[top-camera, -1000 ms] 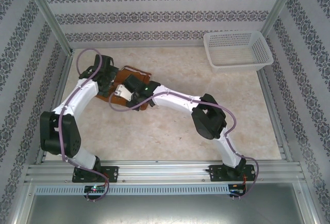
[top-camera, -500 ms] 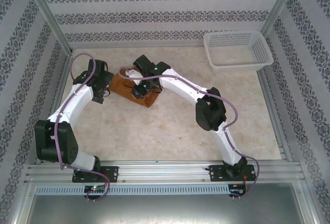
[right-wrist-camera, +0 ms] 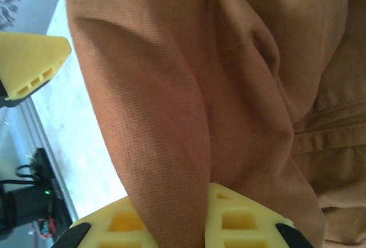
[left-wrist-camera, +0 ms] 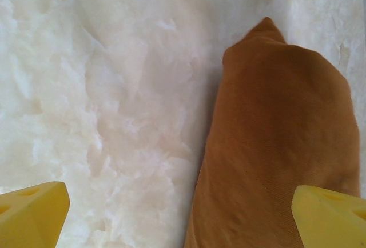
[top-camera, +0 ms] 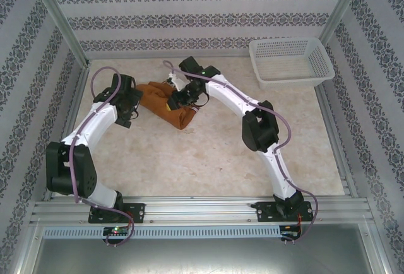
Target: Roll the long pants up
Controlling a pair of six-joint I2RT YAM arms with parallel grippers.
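Long pants, rust-brown cloth, lie bunched in a loose, partly rolled bundle on the pale marbled table. They sit toward its far-left corner, clear of the left edge. A stitched seam or hem band shows along one side in the right wrist view.

Left gripper: yellow fingertips spread wide apart, nothing between them. It hangs over the bundle's left end. One tip is above bare table, the other above the brown cloth, whose pointed corner lies just ahead. Cannot tell whether that tip touches the cloth.

Right gripper: jaws nearly closed, with a fold of the pants pinched between the two yellow fingers. The cloth rises in a thick ridge out of the grip. From the top view this arm reaches across to the bundle's far-right side.

White plastic lattice basket stands in the table's far-right corner, well apart from the pants.
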